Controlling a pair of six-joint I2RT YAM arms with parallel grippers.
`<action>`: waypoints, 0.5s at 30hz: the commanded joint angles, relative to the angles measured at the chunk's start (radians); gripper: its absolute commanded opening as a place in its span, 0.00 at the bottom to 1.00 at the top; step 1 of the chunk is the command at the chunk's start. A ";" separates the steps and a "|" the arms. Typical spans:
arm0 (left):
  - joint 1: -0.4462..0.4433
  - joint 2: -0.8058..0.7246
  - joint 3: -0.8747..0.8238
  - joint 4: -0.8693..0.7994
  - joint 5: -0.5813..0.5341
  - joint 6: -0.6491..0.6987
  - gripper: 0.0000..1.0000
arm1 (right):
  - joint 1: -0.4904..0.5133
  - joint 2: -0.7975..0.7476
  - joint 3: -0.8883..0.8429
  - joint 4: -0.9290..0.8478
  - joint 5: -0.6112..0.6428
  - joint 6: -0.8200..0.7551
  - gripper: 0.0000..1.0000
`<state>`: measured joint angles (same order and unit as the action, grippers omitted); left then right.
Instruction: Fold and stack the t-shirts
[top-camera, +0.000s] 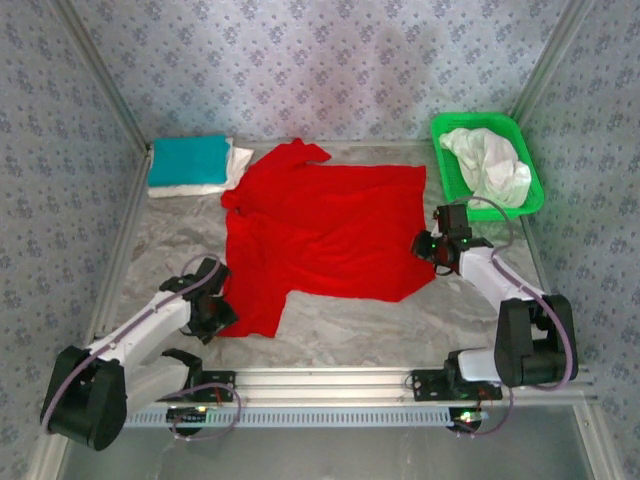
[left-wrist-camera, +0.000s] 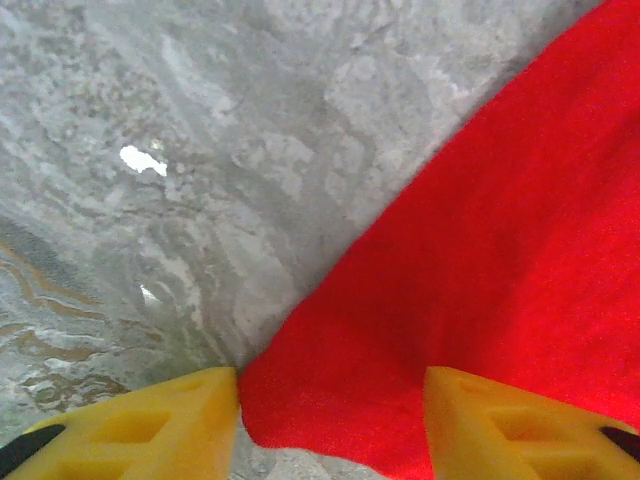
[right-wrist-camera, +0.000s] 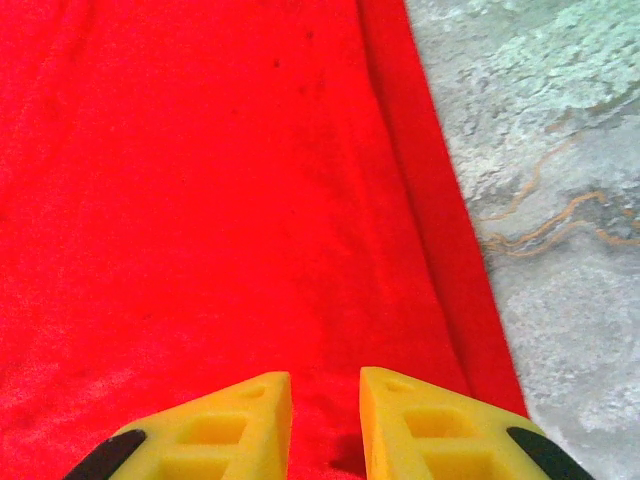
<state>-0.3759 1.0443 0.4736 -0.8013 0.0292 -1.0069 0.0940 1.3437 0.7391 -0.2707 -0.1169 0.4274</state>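
We work under bright, even light from above. In the top view the arms throw only short, soft shadows, and the whole picture looks slightly soft. Ahead and to the left of the left gripper (left-wrist-camera: 330, 415), a small white glare spot burns on the glossy table (left-wrist-camera: 300, 130). Between the fingers of the right gripper (right-wrist-camera: 325, 410) lies a small dark shadow on the red t-shirt (right-wrist-camera: 200, 200). The red is so saturated that its weave washes out. The yellow fingers, nearest each lens, look faintly blurred.
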 joint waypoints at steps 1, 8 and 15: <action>-0.006 0.002 -0.011 0.033 0.006 0.004 0.45 | -0.018 -0.009 0.002 0.003 -0.029 -0.019 0.27; -0.006 -0.003 -0.007 0.022 0.009 0.010 0.16 | -0.026 -0.016 0.004 0.001 -0.032 -0.013 0.27; -0.006 -0.027 0.044 -0.028 -0.035 0.032 0.00 | -0.025 -0.029 0.024 -0.070 -0.072 -0.013 0.27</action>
<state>-0.3759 1.0401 0.4744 -0.7883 0.0242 -0.9855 0.0734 1.3407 0.7395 -0.2775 -0.1539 0.4271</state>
